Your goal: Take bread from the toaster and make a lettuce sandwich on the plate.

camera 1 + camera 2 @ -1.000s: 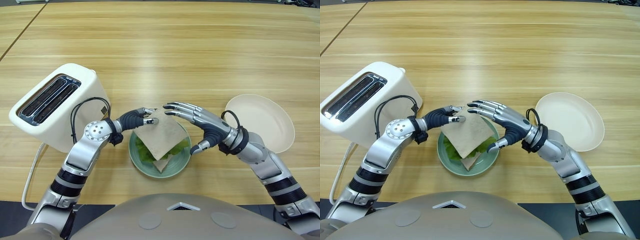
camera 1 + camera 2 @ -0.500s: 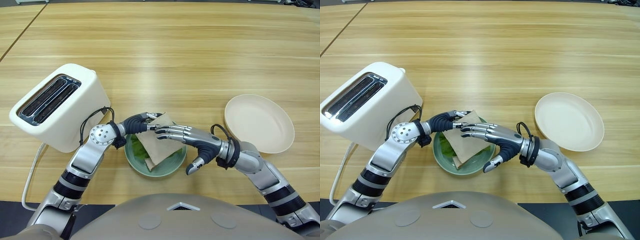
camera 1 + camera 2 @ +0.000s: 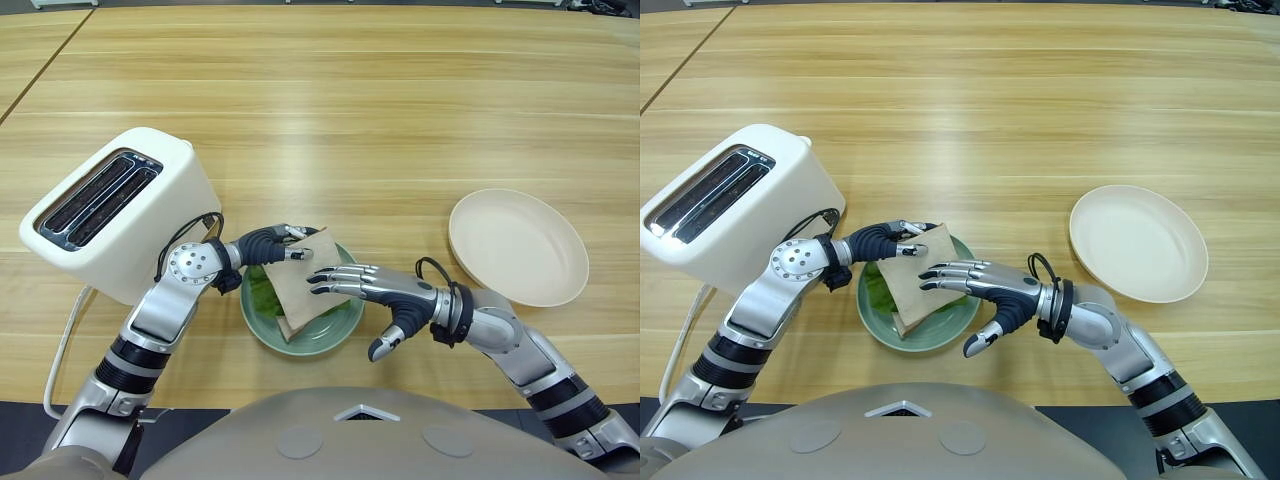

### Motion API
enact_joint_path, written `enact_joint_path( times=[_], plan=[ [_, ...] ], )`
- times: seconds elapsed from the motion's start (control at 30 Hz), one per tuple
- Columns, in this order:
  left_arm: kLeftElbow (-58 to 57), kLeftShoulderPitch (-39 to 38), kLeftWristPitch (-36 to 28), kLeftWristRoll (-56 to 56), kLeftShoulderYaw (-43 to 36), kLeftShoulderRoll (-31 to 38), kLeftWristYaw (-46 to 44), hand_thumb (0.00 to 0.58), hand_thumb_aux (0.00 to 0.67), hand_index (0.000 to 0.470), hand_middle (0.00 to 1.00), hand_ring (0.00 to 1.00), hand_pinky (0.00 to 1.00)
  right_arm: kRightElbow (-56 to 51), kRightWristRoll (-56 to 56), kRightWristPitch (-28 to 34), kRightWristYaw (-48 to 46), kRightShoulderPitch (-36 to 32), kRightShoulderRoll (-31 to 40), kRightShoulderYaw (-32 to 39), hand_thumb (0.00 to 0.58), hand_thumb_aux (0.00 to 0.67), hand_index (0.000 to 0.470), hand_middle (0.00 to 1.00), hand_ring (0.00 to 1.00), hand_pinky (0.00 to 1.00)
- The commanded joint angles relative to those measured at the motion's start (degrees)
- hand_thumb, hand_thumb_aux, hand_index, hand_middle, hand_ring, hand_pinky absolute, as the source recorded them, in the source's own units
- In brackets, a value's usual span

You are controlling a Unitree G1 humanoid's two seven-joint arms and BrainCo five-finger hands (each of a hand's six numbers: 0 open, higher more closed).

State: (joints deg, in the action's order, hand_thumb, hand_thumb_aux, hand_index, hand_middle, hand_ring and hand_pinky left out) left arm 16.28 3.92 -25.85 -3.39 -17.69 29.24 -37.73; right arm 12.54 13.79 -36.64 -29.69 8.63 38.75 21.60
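L robot hand [image 3: 268, 243] pinches bread [image 3: 303, 283] over green plate [image 3: 335, 338]; R robot hand [image 3: 388, 296] splayed flat.

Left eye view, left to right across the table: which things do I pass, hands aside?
White boxy toaster → round green plate holding a brown bread slice over green lettuce → cream round plate, empty.
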Motion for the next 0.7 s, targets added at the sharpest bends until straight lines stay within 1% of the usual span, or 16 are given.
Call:
enact_joint_path(
  times=[0.03, 0.17, 0.4, 0.43, 0.47, 0.5, 0.6, 0.7],
  plan=[
    [-1.4, 1.0, 0.9, 1.1, -0.4, -0.3, 0.2, 0.58, 0.67, 0.47, 0.0, 0.0, 0.0, -0.1, 1.2, 1.5, -3.1, 1.4, 1.3, 1.3, 0.0, 0.0, 0.0, 0.0, 0.0, 0.0],
    [-1.8, 0.9, 1.2, 1.3, -0.6, -0.7, 0.1, 0.58, 0.67, 0.47, 0.0, 0.0, 0.0, -1.7, 3.8, 3.0, -4.7, 1.8, 1.5, 3.4, 0.0, 0.0, 0.0, 0.0, 0.0, 0.0],
    [-3.1, 1.0, 1.9, 2.2, -0.7, -1.9, 0.2, 0.58, 0.67, 0.47, 0.0, 0.0, 0.0, -5.8, 20.9, 9.1, -3.5, 0.8, 0.8, 7.5, 0.0, 0.0, 0.0, 0.0, 0.0, 0.0],
    [-3.3, 1.2, 2.1, 2.3, -0.6, -2.0, 0.5, 0.57, 0.581, 0.407, 0.0, 0.0, 0.0, -5.7, 22.3, 9.6, -3.4, 0.8, 0.7, 7.8, 0.0, 0.0, 0.0, 0.0, 0.0, 0.0],
    [-3.5, 1.6, 2.3, 2.4, -0.2, -2.3, 1.1, 0.34, 0.239, 0.168, 0.0, 0.0, 0.0, -5.2, 23.5, 10.1, -3.5, 0.9, 0.5, 8.1, 0.0, 0.0, 0.0, 0.0, 0.0, 0.0],
    [-3.7, 2.0, 2.6, 2.3, 0.3, -2.7, 1.7, 0.0, 0.0, 0.0, 0.0, 0.0, 0.0, -4.7, 24.6, 10.6, -3.6, 1.0, 0.4, 8.4, 0.0, 0.0, 0.0, 0.0, 0.0, 0.0],
    [-3.5, 4.0, 5.2, 1.2, 3.3, -4.3, 3.9, 0.0, 0.0, 0.0, 0.0, 0.0, 0.0, -3.8, 26.3, 11.4, -4.2, 1.4, 0.0, 9.0, 0.0, 0.0, 0.0, 0.0, 0.0, 0.0],
    [-2.5, 5.3, 10.7, 1.5, 5.7, -5.7, 6.7, 0.0, 0.0, 0.0, 0.0, 0.0, 0.0, -3.4, 26.7, 12.4, -4.5, 1.4, 0.0, 9.3, 0.0, 0.0, 0.0, 0.0, 0.0, 0.0]
  ],
)
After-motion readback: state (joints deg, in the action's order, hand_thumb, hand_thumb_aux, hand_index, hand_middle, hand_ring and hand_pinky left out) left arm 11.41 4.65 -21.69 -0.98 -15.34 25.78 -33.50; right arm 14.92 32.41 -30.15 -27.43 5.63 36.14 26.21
